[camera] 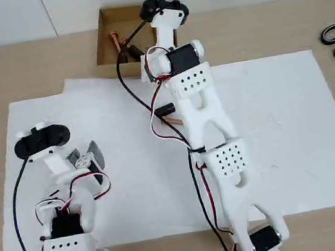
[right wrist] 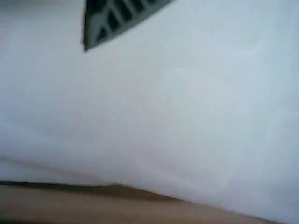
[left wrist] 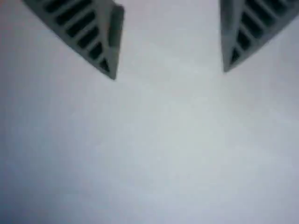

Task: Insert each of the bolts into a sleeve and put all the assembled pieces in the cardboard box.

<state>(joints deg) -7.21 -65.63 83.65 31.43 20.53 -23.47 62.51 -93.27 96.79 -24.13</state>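
Left tool (left wrist: pixel 168 74) spread wide above white sheet (camera: pixel 267 124); for right tool (camera: pixel 149 72) I cannot tell

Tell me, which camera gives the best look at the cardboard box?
The high view. It shows the cardboard box from above, open, with copper-coloured pieces inside, though an arm covers part. The left wrist view faces the white sheet; the right wrist view faces that sheet and a brown strip, table or box, unclear.
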